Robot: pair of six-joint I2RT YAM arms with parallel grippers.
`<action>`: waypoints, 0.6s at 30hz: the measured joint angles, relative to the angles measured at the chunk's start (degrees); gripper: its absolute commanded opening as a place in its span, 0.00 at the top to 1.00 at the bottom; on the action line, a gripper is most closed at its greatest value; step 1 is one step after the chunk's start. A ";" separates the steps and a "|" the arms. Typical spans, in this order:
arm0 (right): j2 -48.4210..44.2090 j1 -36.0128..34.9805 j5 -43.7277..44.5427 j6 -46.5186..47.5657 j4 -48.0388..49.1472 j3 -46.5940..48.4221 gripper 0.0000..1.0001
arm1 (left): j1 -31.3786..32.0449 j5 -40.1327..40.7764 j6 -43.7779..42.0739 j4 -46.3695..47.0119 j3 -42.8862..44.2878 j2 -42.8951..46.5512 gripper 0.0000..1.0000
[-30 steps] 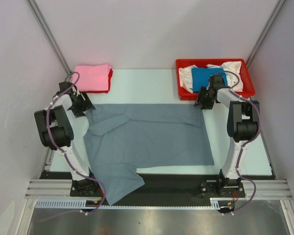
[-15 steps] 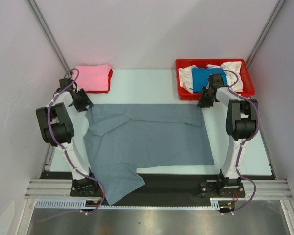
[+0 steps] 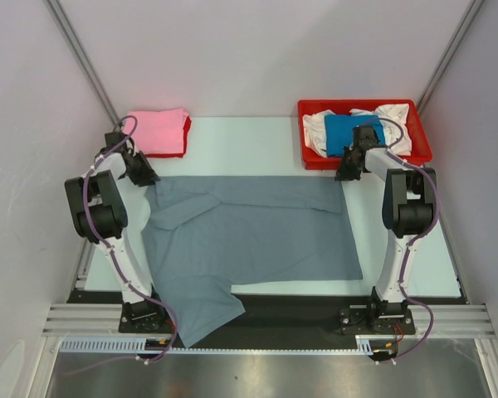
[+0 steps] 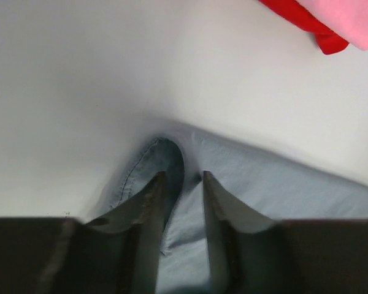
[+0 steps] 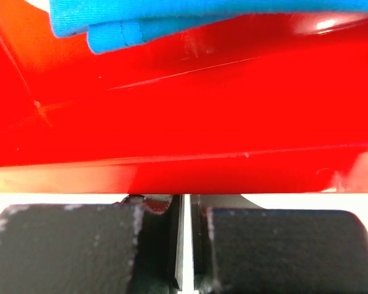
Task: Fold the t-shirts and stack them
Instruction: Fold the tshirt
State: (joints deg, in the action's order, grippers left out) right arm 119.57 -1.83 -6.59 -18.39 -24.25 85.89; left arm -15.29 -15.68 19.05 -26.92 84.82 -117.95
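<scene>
Judging by how things lie, the task is partly done: a folded soft pink t-shirt (image 3: 156, 131) sits on a folded red t-shirt (image 3: 185, 143) at the far left corner of the pale table (image 3: 249, 145), which looks like the start of the stack; the slate grey short-sleeved cloth t-shirt (image 3: 249, 232) lies spread flat and not yet folded in the middle of the table; a bright blue t-shirt (image 3: 344, 128) and crumpled white t-shirts (image 3: 394, 116) wait in the red plastic tray (image 3: 361, 104) at the far right, so most of the folding is left.

The grey shirt's long axis runs left to right across the table; its sleeves are at the left, one draped over the near edge, so the neck seems to point toward the left arm and the straight hem toward the right arm.

The left gripper (image 4: 183, 177) is down on the shirt's far left corner, its fingers a little apart astride a curved stitched edge; whether they pinch the cloth I cannot tell.

The right gripper (image 5: 183, 199) is closed at the far hem corner, just beside the tray wall; no grey cloth shows between its fingers, so a hold cannot be confirmed.
</scene>
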 measured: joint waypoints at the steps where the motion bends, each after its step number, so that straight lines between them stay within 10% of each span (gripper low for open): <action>1: 0.00 -0.02 0.20 -0.07 0.02 0.00 1.00 | 0.02 0.02 0.11 0.00 0.20 -0.37 0.71; 8: -0.26 -0.44 2.27 -1.42 2.23 -1.38 1.00 | 0.02 0.37 0.52 -0.24 1.46 -2.16 0.99; 18: -2.69 -0.42 4.31 -6.78 12.37 -7.80 1.00 | 0.07 1.07 0.28 -0.42 1.46 -2.49 1.00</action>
State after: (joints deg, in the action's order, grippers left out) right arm 116.88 -2.24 -2.28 -25.17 -11.88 78.08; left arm -15.22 -14.61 19.33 -27.33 86.28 -120.44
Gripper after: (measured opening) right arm 0.042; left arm 0.011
